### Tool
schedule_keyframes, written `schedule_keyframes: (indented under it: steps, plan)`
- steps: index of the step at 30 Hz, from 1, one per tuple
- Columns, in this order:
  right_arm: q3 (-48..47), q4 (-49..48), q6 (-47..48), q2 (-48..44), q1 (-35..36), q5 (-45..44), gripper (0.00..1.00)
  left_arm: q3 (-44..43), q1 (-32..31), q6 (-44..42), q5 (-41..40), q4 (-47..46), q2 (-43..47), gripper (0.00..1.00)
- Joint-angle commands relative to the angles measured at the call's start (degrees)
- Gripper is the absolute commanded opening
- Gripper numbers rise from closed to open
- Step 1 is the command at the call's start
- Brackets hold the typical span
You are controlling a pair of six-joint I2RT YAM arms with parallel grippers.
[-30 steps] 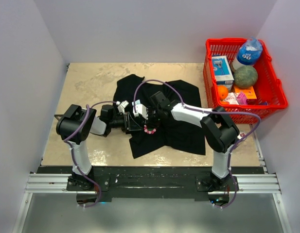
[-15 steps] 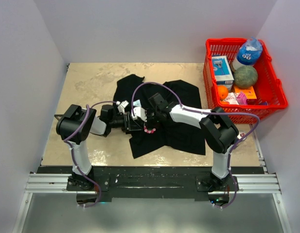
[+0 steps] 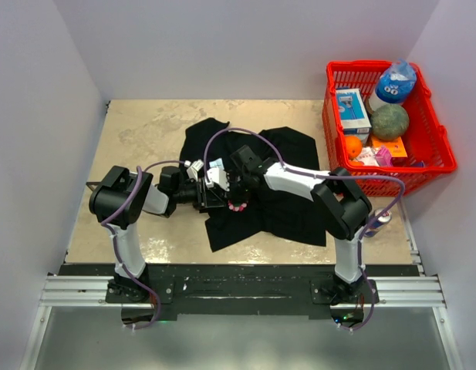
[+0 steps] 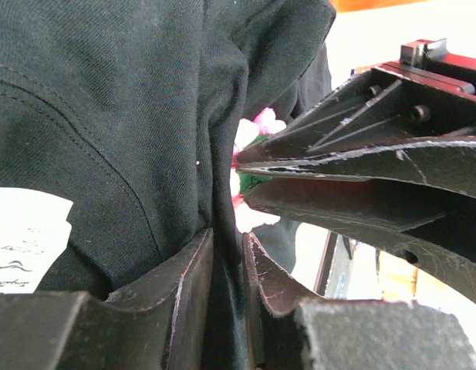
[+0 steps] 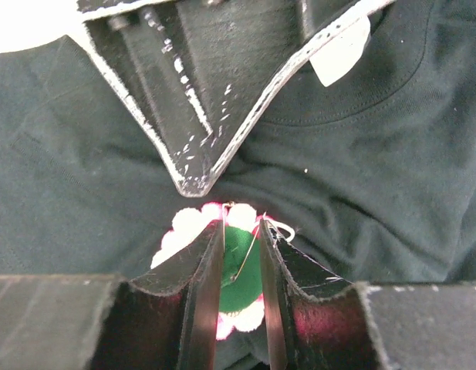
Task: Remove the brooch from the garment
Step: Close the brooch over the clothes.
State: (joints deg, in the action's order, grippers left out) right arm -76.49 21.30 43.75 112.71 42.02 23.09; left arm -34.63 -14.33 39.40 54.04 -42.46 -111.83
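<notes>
The garment (image 3: 284, 208), a black shirt, lies crumpled in the middle of the table. The brooch (image 3: 237, 206) shows as a pink bead cluster on the garment's front fold, just below both grippers. My left gripper (image 4: 226, 235) is shut on a raised fold of the garment (image 4: 106, 116), with the brooch (image 4: 253, 131) just past its tips. My right gripper (image 5: 241, 221) faces it, with its jaws narrowly apart against the bent pin wire on the green back of the brooch (image 5: 239, 281). Pale petals spread behind both fingers.
A red basket (image 3: 330, 139) filled with groceries stands at the right edge of the table. A white label (image 4: 25, 231) sits on the garment near the left fingers. Bare tan tabletop (image 3: 137, 131) lies to the left of the shirt.
My right arm has shifted a little to the left, bringing its gripper closer to the left gripper. The left arm and the brooch have stayed in place.
</notes>
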Motion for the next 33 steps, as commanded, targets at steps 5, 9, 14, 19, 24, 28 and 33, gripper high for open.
schedule_keyframes:
  steps: [5, 9, 14, 19, 24, 28, 33]
  plan:
    - [-5.43, 10.6, 1.6, 5.86, -0.01, -0.5, 0.24, 1.5, -0.09, -4.24, -5.26, 8.27, -2.87, 0.29]
    - [-4.28, 10.87, 1.52, 4.81, -0.01, -0.24, 0.18, 1.41, 0.0, -4.24, -5.26, 8.36, -2.87, 0.29]
    - [-2.7, 10.34, 0.12, 1.74, 0.08, -2.26, 0.26, 1.32, 0.09, -4.24, -5.17, 8.36, -3.04, 0.29]
    - [1.33, 7.53, -0.15, -2.66, -0.36, -5.5, 0.32, 1.32, 0.09, -4.33, -5.17, 8.36, -2.78, 0.29]
    - [3.62, 3.93, -1.21, -5.48, -0.62, -7.27, 0.34, 1.23, 0.09, -4.15, -5.17, 8.44, -3.04, 0.3]
    - [3.8, 4.19, -1.03, -5.31, -0.71, -7.36, 0.34, 1.23, 0.09, -4.24, -5.17, 8.44, -2.95, 0.3]
    - [4.59, 2.97, -0.6, -7.84, -1.41, -5.09, 0.36, 1.15, 0.09, -4.33, -5.17, 8.44, -2.95, 0.3]
